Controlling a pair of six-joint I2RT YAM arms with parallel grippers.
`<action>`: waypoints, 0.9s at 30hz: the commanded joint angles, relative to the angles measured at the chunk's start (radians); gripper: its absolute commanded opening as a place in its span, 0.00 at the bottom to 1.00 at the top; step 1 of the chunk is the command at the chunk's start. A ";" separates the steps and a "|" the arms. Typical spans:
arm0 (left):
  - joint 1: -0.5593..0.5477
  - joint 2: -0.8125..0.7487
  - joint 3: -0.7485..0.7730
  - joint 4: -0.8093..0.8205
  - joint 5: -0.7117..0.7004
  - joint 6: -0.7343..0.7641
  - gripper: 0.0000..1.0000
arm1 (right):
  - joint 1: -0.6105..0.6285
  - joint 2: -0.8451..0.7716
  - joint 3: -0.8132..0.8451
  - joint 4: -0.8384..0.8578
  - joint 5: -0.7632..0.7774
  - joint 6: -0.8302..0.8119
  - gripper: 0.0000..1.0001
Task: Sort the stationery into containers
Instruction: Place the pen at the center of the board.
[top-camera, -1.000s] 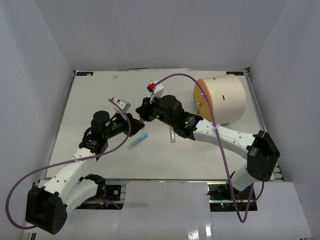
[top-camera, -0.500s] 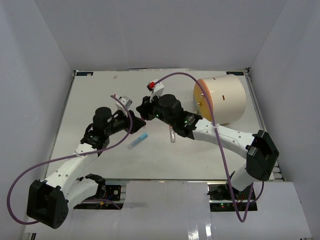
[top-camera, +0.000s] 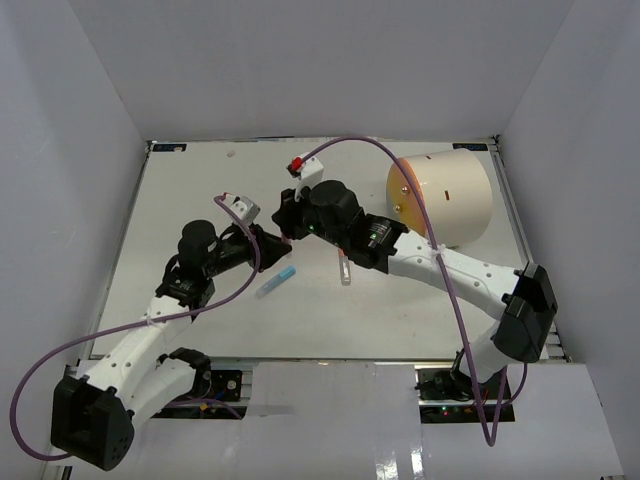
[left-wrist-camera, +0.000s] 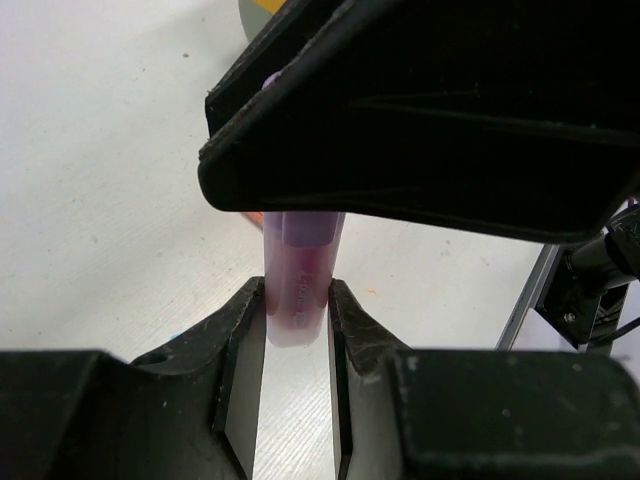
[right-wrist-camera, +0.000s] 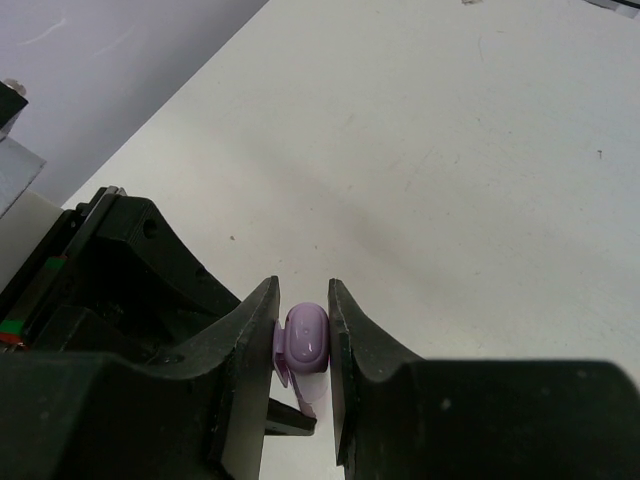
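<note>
Under both hands, a plain matte white counter (top-camera: 200, 190) with rails at its edges, boxed in by bare white walls (top-camera: 300, 70) on three sides. Purple cables (top-camera: 440, 290) loop off each arm. The wrist views show small specks and scuffs on the surface.

Mid-counter the left hand (left-wrist-camera: 297, 318) and right hand (right-wrist-camera: 303, 335) meet tip to tip, both clamped on one purple pen (left-wrist-camera: 300, 280). The left fingers (left-wrist-camera: 240, 330) pinch the barrel, which is translucent and violet-tinted with a darker core, upright between the pads in the left wrist view. The right fingers (right-wrist-camera: 250, 340) are pressed onto the other end, a rounded opaque lilac cap with a clip tab sticking out. The pen is off the counter, carried only by the two hands. If the barrel has print, it is too blurred to read.

A blue pen (top-camera: 275, 283) lies flat and slanted on the counter, just on the near side of the left hand. A clear piece (top-camera: 345, 270) lies on the near side of the right hand, by its wrist, apart from the blue pen. The cream-white drum (top-camera: 455, 195) sits on its side well to the right of the right hand, beyond that arm's forearm. Its flat orange face (top-camera: 405, 200) is turned toward the hands, and there are a few small dark dots on its cream wall. Neither loose piece touches the drum.
</note>
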 joint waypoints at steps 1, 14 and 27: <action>0.035 -0.094 -0.005 0.253 -0.056 0.002 0.00 | 0.041 0.035 0.014 -0.328 -0.033 -0.020 0.11; 0.029 -0.018 -0.023 0.246 -0.009 -0.024 0.00 | 0.038 0.035 0.112 -0.294 0.005 -0.038 0.14; 0.029 -0.013 -0.022 0.237 -0.009 -0.027 0.00 | 0.039 0.038 0.198 -0.263 0.040 -0.049 0.29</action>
